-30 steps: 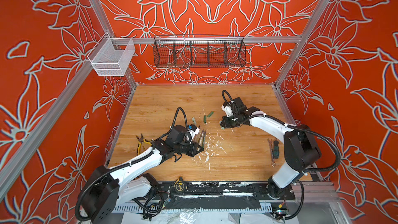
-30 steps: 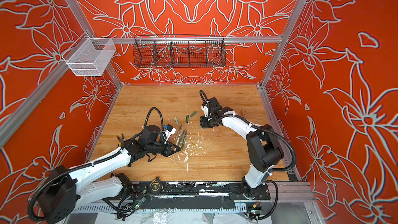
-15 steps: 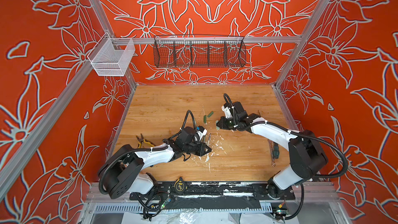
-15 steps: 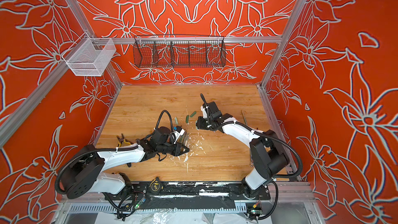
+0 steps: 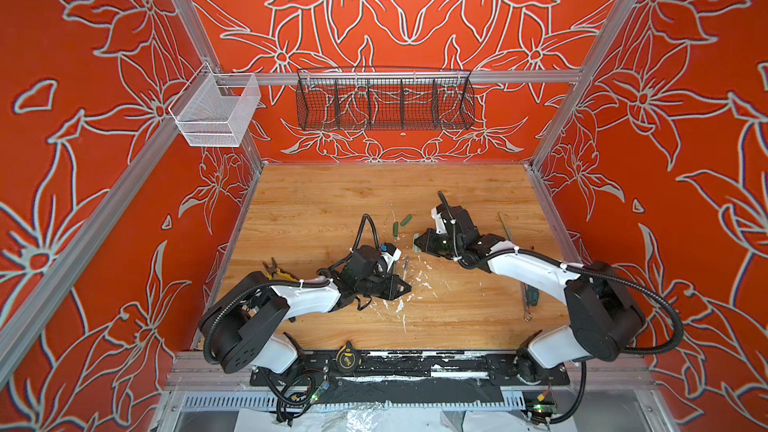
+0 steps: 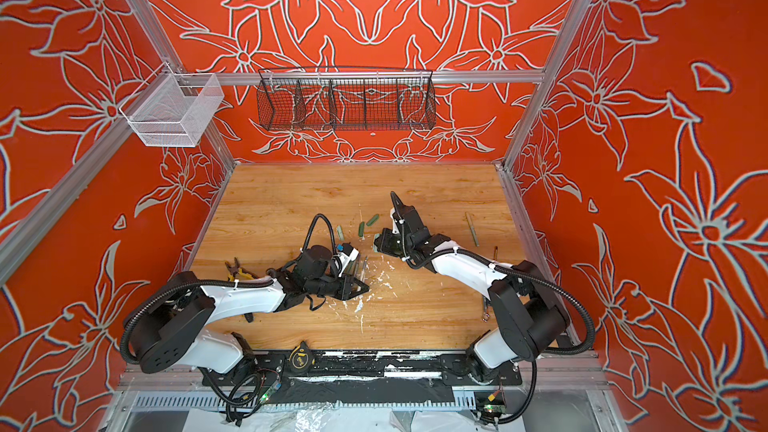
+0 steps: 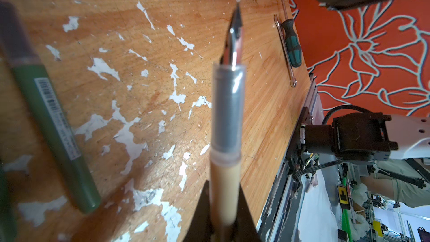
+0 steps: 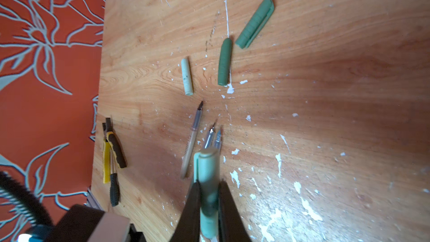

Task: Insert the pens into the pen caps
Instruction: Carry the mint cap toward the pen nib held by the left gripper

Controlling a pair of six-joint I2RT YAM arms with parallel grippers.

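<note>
Yellow-handled pliers (image 5: 276,271) lie at the table's (image 5: 332,201) left edge. The left claw (image 7: 223,189) is clenched on a tan pen (image 7: 226,122), nib pointing ahead, with a green pen (image 7: 55,136) lying alongside. Mid-table rest a whitish cap (image 8: 187,76) and two dark green caps (image 8: 225,61). The right claw (image 8: 209,183) grasps a pale green cap (image 8: 207,159).

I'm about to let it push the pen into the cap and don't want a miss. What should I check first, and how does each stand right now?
1. Tan pen clamped in the left fingers: ok.
2. Its nib bare, pointing away from the fingers: ok.
3. Pale green cap clamped in the right fingers: ok.
4. Cap's open end facing the nib: cannot tell.
5. Nib at the cap's mouth: not ok; they are apart in both top views.
</note>
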